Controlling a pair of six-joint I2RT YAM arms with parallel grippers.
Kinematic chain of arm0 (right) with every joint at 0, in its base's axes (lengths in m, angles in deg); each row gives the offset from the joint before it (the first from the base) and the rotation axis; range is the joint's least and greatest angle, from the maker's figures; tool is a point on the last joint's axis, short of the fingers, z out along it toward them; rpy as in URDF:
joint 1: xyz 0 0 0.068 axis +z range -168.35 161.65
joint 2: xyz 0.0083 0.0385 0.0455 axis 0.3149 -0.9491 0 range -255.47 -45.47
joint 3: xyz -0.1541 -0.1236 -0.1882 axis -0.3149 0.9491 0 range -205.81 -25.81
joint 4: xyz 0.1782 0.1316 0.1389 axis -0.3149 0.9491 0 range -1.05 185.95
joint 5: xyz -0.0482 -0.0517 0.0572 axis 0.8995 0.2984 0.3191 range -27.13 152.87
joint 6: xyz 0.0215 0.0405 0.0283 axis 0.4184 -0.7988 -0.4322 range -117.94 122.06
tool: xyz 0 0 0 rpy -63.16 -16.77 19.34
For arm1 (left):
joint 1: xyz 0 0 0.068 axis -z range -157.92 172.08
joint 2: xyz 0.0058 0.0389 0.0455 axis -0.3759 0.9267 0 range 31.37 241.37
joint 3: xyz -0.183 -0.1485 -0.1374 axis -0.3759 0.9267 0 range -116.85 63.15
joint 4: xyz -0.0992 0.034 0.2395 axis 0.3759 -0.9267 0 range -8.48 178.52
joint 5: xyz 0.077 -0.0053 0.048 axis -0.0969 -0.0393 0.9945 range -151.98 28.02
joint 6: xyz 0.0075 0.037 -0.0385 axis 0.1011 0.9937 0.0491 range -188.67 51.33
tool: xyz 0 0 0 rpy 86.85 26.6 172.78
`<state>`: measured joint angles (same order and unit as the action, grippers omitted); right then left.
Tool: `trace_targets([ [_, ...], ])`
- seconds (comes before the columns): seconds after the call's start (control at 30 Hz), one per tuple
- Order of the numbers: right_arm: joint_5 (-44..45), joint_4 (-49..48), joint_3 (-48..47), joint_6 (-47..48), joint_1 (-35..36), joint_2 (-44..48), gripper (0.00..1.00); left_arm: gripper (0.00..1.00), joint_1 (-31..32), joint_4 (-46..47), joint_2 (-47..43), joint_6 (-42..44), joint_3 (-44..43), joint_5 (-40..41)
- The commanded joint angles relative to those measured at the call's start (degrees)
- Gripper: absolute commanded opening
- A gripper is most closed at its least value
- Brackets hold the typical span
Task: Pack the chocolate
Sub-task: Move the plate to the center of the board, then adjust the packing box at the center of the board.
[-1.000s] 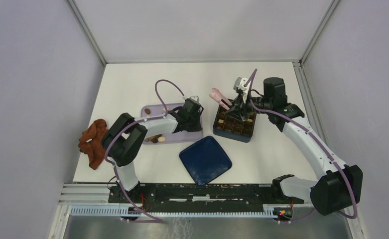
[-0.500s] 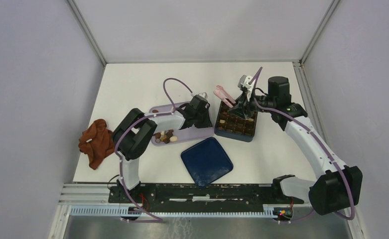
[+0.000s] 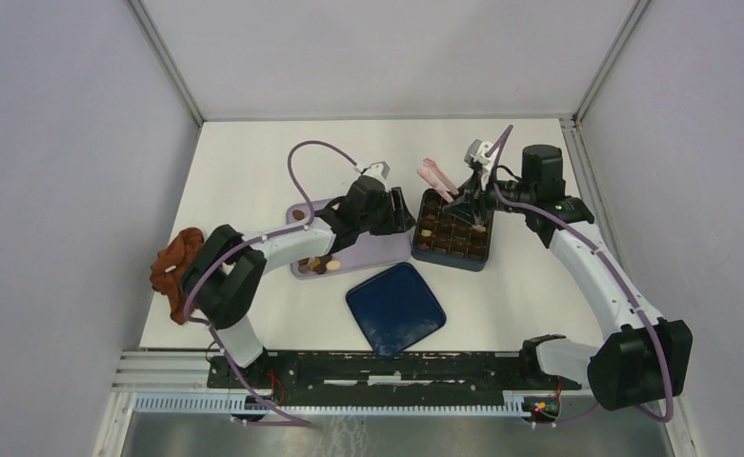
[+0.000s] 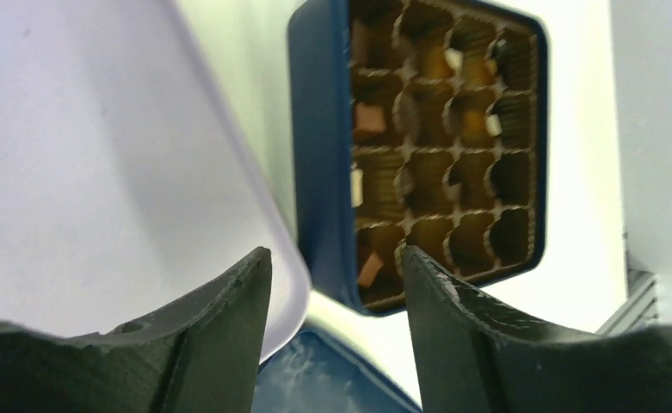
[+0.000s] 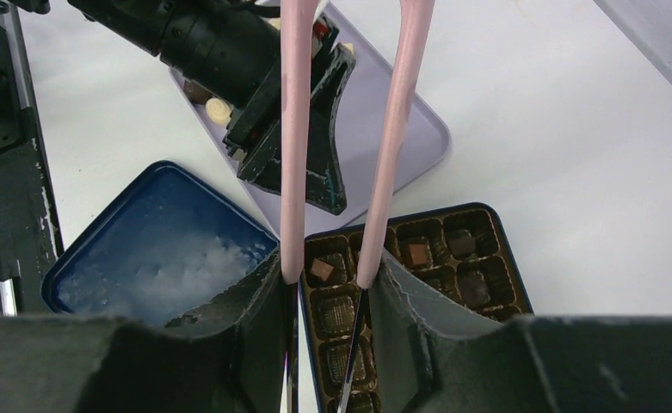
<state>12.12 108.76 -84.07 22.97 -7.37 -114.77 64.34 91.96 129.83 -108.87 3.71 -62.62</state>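
Since 1 second ago the left hand (image 3: 404, 213) has risen a little at the right end of the lavender tray (image 3: 372, 253), just beside the box (image 3: 450, 263), and the right hand (image 3: 467, 198) has barely moved above the box.

From the top camera, loose chocolate (image 3: 317, 265) lies in a small heap at the tray's near left corner, and more pieces sit in the box's cups. The right hand grips the pink tongs (image 3: 434, 174), whose free ends stick out past the box's far left corner. A blue lid (image 3: 393, 307) rests on the white counter (image 3: 253, 162) near the tray and box. A reddish-brown cloth (image 3: 175, 268) lies at the counter's left edge, partly behind the left arm.

On the left wrist camera, the left hand (image 4: 334, 258) stands open with nothing between its fingers (image 4: 220, 335). Beyond them the tray's edge (image 4: 263, 215) runs just beside the box wall (image 4: 319, 172). A few cups hold brown and pale pieces (image 4: 368, 117); most look bare. A corner of the lid (image 4: 315, 383) shows below.

On the right wrist camera, the right hand (image 5: 328, 284) is clamped on the 2 arms of the tongs (image 5: 296, 129), which cross in front of the left hand (image 5: 311, 163) over the tray (image 5: 409, 129). Pieces (image 5: 416, 254) sit in the box (image 5: 508, 284), others (image 5: 218, 109) on the tray behind the left arm, and the lid (image 5: 143, 249) lies to the left.
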Motion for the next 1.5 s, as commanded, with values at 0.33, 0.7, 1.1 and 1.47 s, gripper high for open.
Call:
trace_targets([
  [0.33, -3.74, 1.61, -2.67, -3.32, -12.76, 2.57, 0.41, 0.56, 0.57, -7.02, 13.26, 6.19, -17.76, 0.43],
  [0.7, -4.09, 2.06, -2.82, -3.24, -13.49, 1.46, 0.41, 0.39, 2.9, -15.29, 19.13, 8.65, -24.67, 2.21],
  [1.1, -2.11, 5.52, -5.1, -1.76, -17.01, 1.0, 0.41, 0.02, 5.66, -16.8, 16.95, 10.12, -28.3, 13.19],
  [1.47, -6.57, 5.61, -5.66, -2.32, -22.28, 3.98, 0.41, 0.02, 13.91, 12.11, 0.75, 21.3, -10.02, 33.89],
])
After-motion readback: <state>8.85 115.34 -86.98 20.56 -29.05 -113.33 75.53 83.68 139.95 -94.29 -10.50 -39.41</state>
